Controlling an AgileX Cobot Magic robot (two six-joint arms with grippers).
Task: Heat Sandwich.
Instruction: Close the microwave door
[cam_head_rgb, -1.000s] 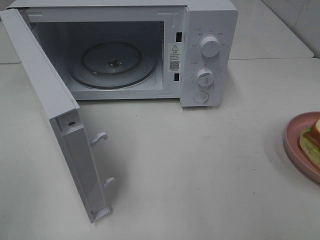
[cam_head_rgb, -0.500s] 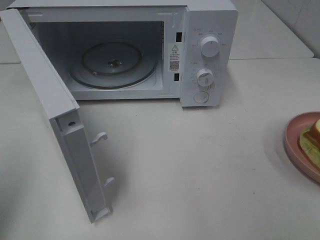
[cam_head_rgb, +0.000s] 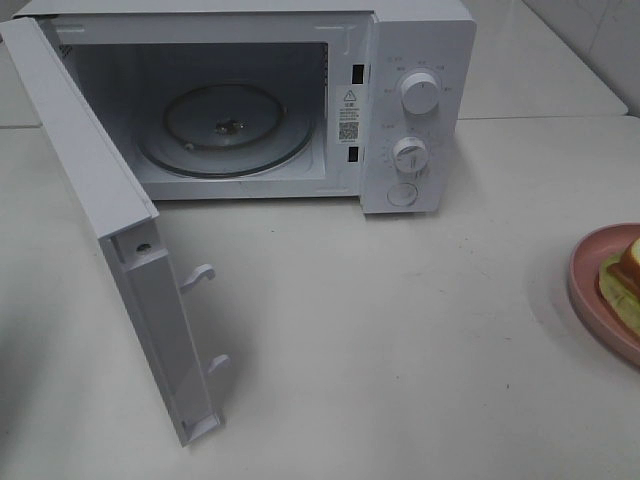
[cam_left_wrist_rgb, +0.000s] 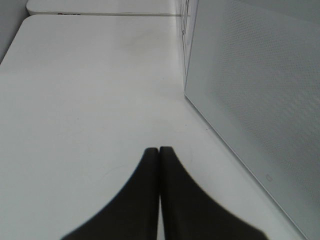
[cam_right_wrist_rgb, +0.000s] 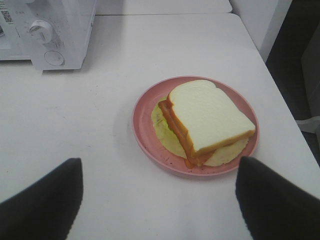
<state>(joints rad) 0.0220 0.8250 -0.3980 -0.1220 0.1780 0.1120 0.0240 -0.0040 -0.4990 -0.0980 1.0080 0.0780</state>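
Right gripper (cam_right_wrist_rgb: 159, 200) hangs spread wide above the sandwich (cam_right_wrist_rgb: 205, 120), which we find on its pink plate (cam_right_wrist_rgb: 145, 130), well right of the microwave (cam_head_rgb: 415, 110). Left gripper (cam_left_wrist_rgb: 159, 152), tips pressed together on nothing, sits beside the swung-open door (cam_head_rgb: 120, 250), leaving the glass turntable (cam_head_rgb: 225, 130) accessible, in our judgement, for loading.

Sandwich (cam_right_wrist_rgb: 207, 120) flat on pink plate (cam_right_wrist_rgb: 142, 127)
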